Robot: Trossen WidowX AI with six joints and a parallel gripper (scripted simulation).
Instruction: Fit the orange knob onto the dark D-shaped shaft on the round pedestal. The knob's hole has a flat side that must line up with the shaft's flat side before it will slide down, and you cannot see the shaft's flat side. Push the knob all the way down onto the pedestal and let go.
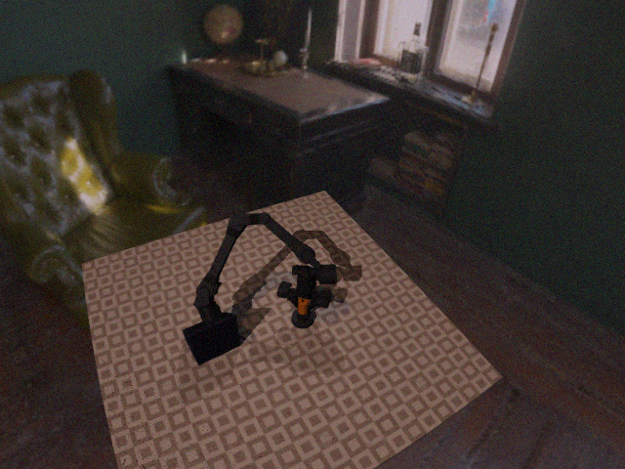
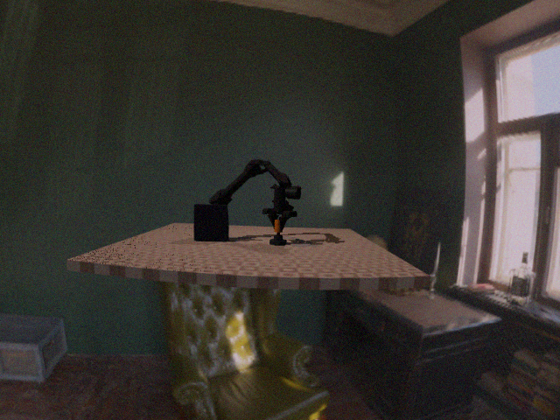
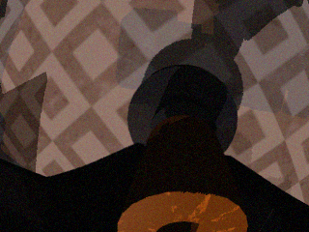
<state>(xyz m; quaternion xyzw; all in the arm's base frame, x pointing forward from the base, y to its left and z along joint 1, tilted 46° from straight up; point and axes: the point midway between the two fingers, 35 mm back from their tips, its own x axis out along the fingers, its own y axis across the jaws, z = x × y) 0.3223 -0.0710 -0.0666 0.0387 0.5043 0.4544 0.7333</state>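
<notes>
The orange knob is upright between the fingers of my gripper, which is shut on it. The round dark pedestal stands on the table below the knob. The dark shaft shows between the knob's lower end and the pedestal's base, so the knob is not down on the base. Whether the knob touches the shaft's top or hangs just above it, I cannot tell. The shaft's flat side is hidden.
The patterned table carries the arm's dark base block, to the left of the pedestal in the top and exterior views. The arm arches over from the block. Its shadow falls on the table behind the pedestal.
</notes>
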